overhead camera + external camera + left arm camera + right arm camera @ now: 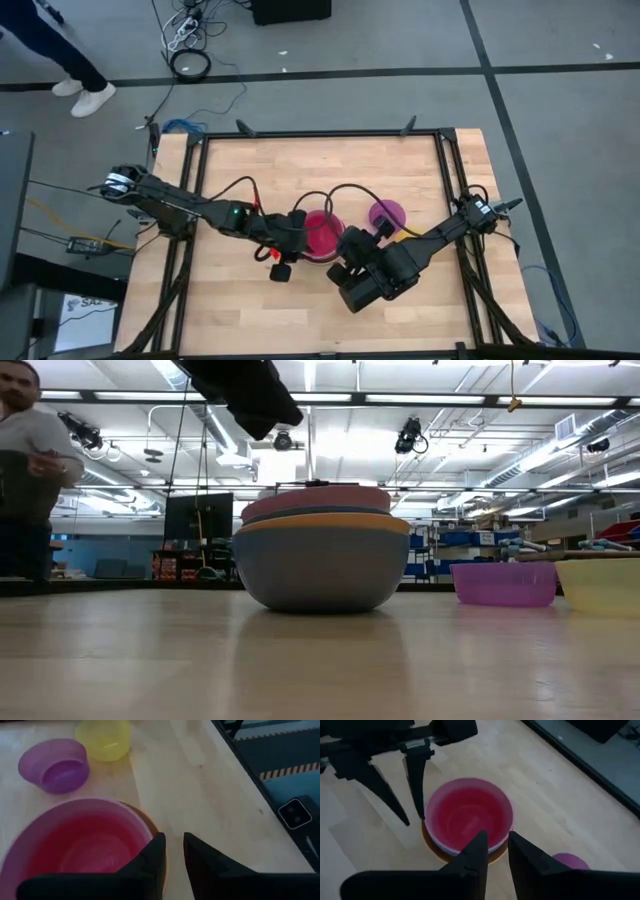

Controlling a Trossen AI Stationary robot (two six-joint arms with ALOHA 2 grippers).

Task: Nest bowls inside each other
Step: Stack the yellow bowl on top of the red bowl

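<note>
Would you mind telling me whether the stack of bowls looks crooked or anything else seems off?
Nothing stands out. The stack sits level in the low view, pink bowl on top, orange rim below, blue-grey bowl at the bottom. The purple bowl and yellow bowl stand upright, apart on the table, not yet nested.

2 dark arms (190, 208) — black cables.

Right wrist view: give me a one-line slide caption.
Right gripper hovers over the nested stack topped by the pink bowl; left gripper open beside it.
</note>
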